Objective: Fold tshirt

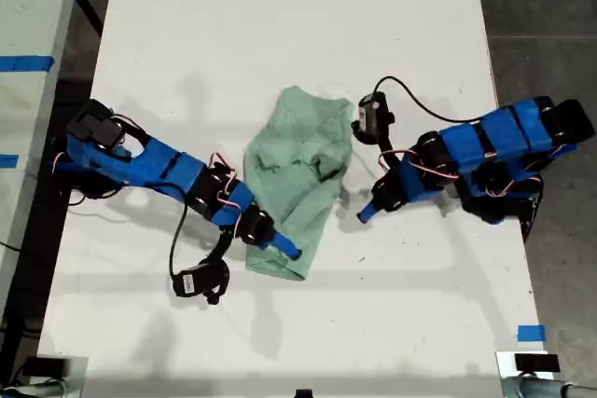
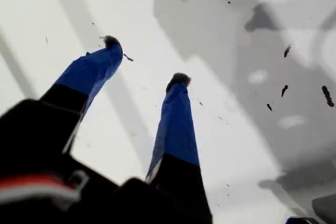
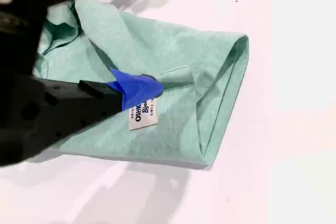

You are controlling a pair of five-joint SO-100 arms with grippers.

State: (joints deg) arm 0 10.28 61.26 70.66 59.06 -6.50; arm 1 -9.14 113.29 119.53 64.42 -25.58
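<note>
The tshirt [image 1: 300, 174] lies bunched and partly folded at the centre of the white table [image 1: 280, 25], running from its upper end at 12 o'clock to a folded lower edge at 6 o'clock in the exterior view. The cloth is creased across the middle. In the second wrist view the tshirt [image 3: 173, 87] shows a folded hem edge and a small white sewn label [image 3: 143, 115] with blue print.

My second hand [image 1: 284, 249] sits at the tshirt's lower end, at about 7 o'clock from the garment's centre in the exterior view. In the second wrist view one blue-taped finger [image 3: 134, 88] lies flat on the cloth just above the label; the other finger is hidden, so whether this hand [image 3: 137, 92] is closed on the fabric cannot be told.

My first hand [image 1: 366, 214] is at about 4 o'clock from the garment's centre in the exterior view, near the tshirt's edge but not touching it. In the first wrist view its two blue-taped fingers [image 2: 176, 124] stand apart over bare table, with nothing between them [image 2: 144, 61].

A small piece of blue tape [image 1: 531, 333] is stuck to the table at about 5 o'clock in the exterior view.
</note>
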